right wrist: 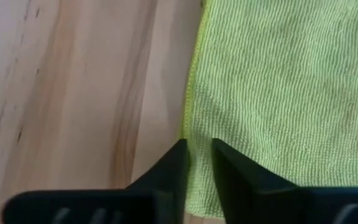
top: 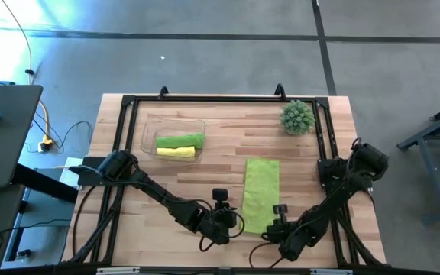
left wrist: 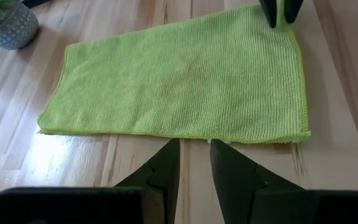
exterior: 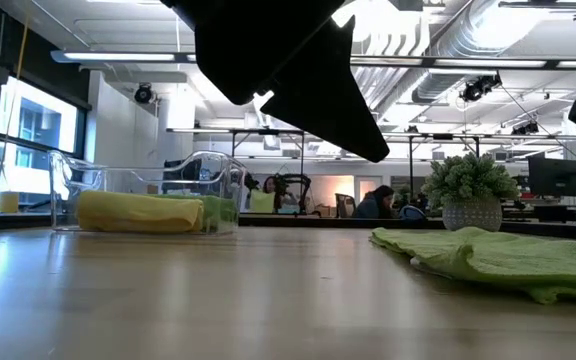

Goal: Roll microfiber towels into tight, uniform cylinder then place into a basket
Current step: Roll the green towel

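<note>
Both claws sit low at the flat green towel's (top: 261, 192) near end, left claw (left wrist: 195, 149) narrowly parted just short of its edge, right claw (right wrist: 200, 154) closing on its corner, while two rolled towels, one green (top: 182, 140) and one yellow (top: 176, 152), lie in the basket (top: 150, 126).

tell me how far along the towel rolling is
Done: two rolled towels, lime green and yellow, lie in the basket. In hand: the third towel lies flat and unrolled, with the left gripper and right gripper at its near end. Left: rolling it and placing it in the basket.
</note>
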Robot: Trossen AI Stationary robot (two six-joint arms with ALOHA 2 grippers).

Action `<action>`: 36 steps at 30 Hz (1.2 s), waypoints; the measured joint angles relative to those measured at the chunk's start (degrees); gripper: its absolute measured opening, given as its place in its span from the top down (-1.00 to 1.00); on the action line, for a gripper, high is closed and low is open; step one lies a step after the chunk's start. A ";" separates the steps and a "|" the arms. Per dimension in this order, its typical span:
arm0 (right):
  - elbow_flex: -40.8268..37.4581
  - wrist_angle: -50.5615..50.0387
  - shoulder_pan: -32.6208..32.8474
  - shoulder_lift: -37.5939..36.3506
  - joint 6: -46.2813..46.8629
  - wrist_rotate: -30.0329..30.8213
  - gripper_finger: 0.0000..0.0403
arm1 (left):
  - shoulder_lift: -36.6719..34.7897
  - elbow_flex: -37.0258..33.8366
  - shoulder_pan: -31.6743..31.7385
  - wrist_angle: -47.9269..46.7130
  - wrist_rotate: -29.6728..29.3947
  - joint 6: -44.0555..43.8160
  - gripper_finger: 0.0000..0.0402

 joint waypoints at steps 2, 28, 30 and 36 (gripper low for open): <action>0.81 -1.29 0.00 0.00 0.00 -0.02 0.84 | 0.00 0.00 0.00 0.00 0.00 0.07 0.61; 9.76 -18.26 4.86 -0.09 5.01 -6.10 0.43 | 0.00 0.00 1.70 0.34 11.66 4.86 0.61; 9.23 -16.52 5.33 -0.09 0.57 -2.65 0.29 | 0.00 0.00 2.23 0.49 14.41 6.90 0.61; 3.43 -9.70 5.68 -0.09 -3.26 1.53 0.15 | 0.00 0.01 3.95 0.33 24.64 8.22 0.61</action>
